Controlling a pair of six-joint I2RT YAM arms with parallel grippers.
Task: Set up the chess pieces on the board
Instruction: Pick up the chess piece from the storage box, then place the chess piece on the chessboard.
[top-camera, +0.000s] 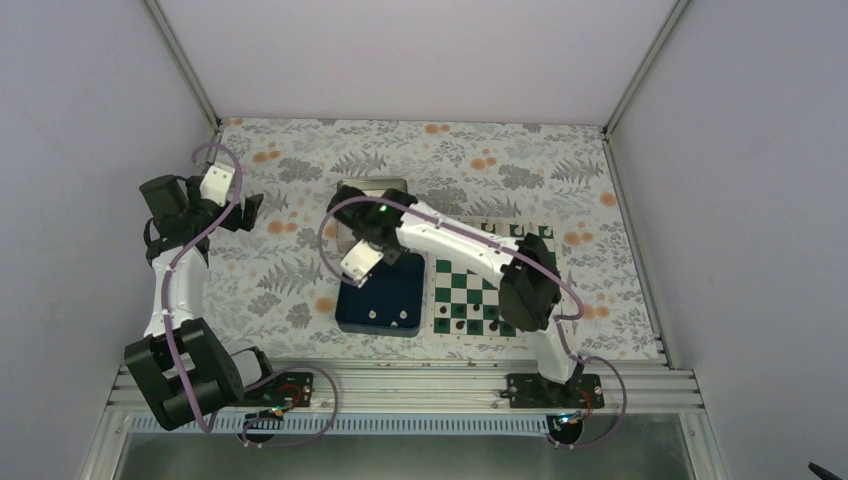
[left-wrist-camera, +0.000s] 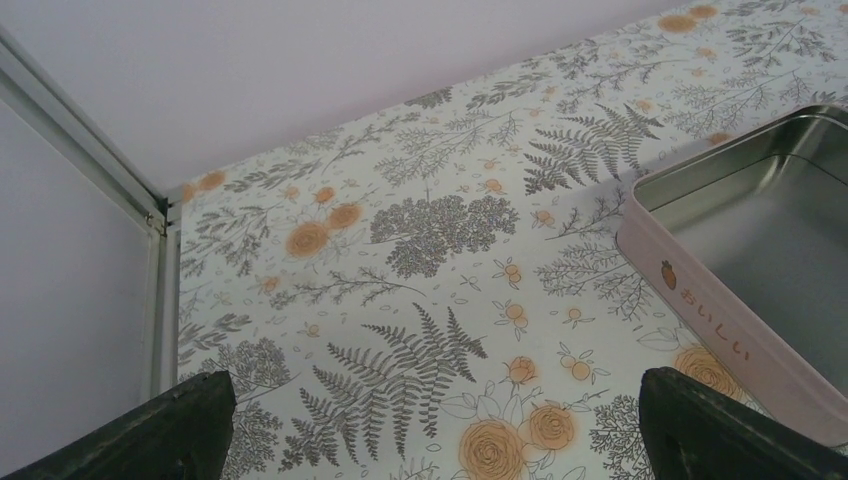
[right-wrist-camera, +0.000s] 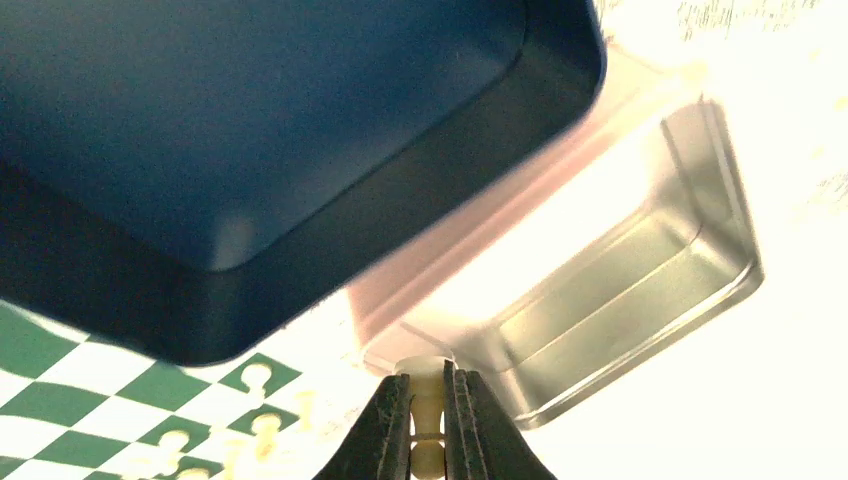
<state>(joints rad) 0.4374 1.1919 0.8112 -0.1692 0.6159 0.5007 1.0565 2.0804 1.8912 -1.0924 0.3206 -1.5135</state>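
On the left of the overhead view, my left gripper (top-camera: 248, 212) hangs over the flowered cloth at about nine o'clock from the metal tin (top-camera: 365, 188). Its wrist camera shows both fingers (left-wrist-camera: 190, 420) spread wide with nothing between them, so that arm is idle and has no part in this step.

Just past it, the blue tray (top-camera: 395, 290) sits at six o'clock from the tin. A couple of pale specks lie along the tray's near edge. I take them for chess pieces waiting their turn, though they are too small for me to be sure.

My right arm reaches across from its base to hover over the tray's far corner. In its wrist view the right gripper (right-wrist-camera: 428, 382) is pinched tight on a pale chess piece (right-wrist-camera: 428, 405), held upright with its base poking out past the fingertips.

The board (top-camera: 460, 285) lies at three o'clock from the tray, just beside it. Dark figures stand on its near rows and pale ones along the far row.

I judge the pick finished and the carry to be the step in hand. The next move calls for swinging toward three o'clock with the piece kept above the tray wall and the standing figures. Then I lower onto a free square in the pale ranks and part the fingers only once the base sits flat. Which figure I hold I cannot tell, so its proper square is unsettled.
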